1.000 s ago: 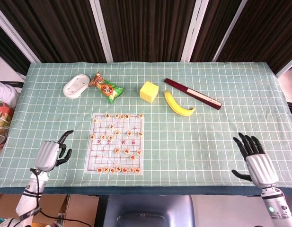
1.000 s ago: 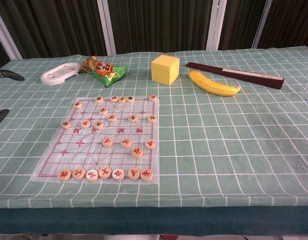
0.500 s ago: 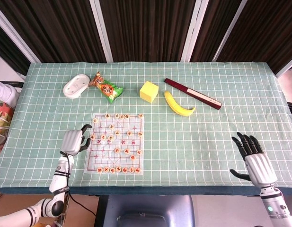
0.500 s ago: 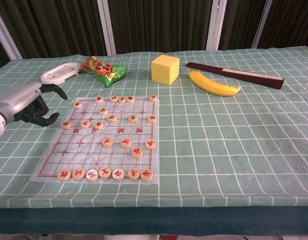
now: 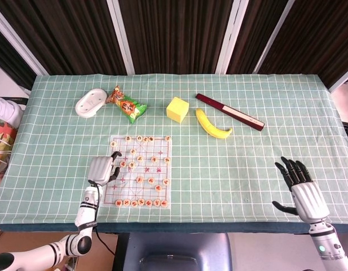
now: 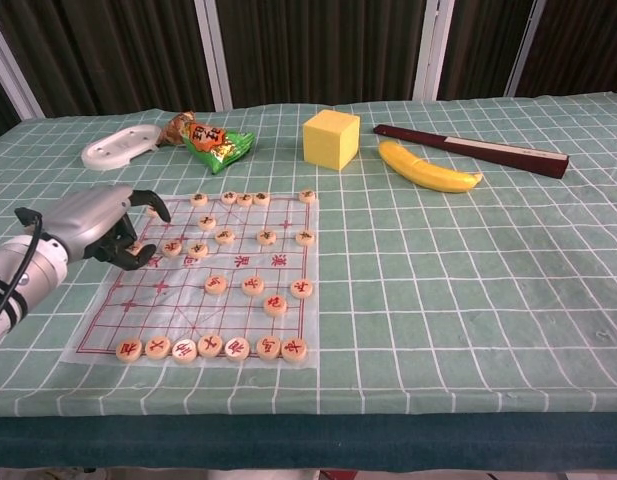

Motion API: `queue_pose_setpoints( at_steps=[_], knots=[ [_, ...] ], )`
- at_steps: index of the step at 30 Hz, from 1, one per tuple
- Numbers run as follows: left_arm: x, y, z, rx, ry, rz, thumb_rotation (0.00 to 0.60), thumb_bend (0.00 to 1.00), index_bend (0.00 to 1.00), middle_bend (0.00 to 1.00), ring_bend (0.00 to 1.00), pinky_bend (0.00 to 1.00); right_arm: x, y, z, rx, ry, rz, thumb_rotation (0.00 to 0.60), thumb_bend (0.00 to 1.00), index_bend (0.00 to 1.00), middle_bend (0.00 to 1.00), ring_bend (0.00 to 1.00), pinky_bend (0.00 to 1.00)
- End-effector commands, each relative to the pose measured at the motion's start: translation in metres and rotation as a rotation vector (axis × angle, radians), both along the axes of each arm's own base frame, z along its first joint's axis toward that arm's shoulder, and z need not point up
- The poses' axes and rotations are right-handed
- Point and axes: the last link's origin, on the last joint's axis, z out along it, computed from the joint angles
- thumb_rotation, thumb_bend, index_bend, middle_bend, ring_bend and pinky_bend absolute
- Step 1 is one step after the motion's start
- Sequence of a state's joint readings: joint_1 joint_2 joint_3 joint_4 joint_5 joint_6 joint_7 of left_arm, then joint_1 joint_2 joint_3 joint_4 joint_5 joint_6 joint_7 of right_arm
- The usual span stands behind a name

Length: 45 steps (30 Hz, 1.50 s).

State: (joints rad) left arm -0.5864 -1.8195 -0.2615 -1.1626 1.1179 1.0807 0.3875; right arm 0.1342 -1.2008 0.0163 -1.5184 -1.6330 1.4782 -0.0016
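Head view, left hand (image 5: 103, 169) with curled fingers over left edge of chess board (image 5: 162, 192), holding nothing seen, right hand (image 5: 303, 189) spread wide near table's (image 5: 247, 164) front right corner

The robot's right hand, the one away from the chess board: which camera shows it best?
The head view. There the right hand shows whole near the table's front edge, fingers spread, holding nothing, far from the chess board. The chest view does not show it at all; it shows only the left hand over the board's left side.
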Motion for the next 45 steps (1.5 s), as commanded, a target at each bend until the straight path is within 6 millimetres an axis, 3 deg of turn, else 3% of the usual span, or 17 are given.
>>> queue_pose_setpoints(
  at_steps=[1, 22, 45],
  knots=[
    [-0.002, 0.000, -0.003, -0.005, 0.022, 0.007, 0.600, 0.43, 0.35, 1.00, 1.00, 1.00, 0.000, 0.000, -0.001, 0.004, 0.002, 0.000, 0.600, 0.19, 0.00, 0.00, 0.00, 0.00],
    [0.002, 0.007, -0.023, 0.000, 0.064, -0.009, 0.600, 0.40, 0.38, 1.00, 1.00, 1.00, 0.000, 0.000, 0.001, 0.015, 0.012, -0.006, 0.600, 0.19, 0.00, 0.00, 0.00, 0.00],
    [0.005, 0.009, -0.019, 0.017, 0.060, -0.009, 0.600, 0.39, 0.51, 1.00, 1.00, 1.00, 0.000, -0.001, -0.001, 0.022, 0.014, -0.015, 0.600, 0.19, 0.00, 0.00, 0.00, 0.00]
  ],
)
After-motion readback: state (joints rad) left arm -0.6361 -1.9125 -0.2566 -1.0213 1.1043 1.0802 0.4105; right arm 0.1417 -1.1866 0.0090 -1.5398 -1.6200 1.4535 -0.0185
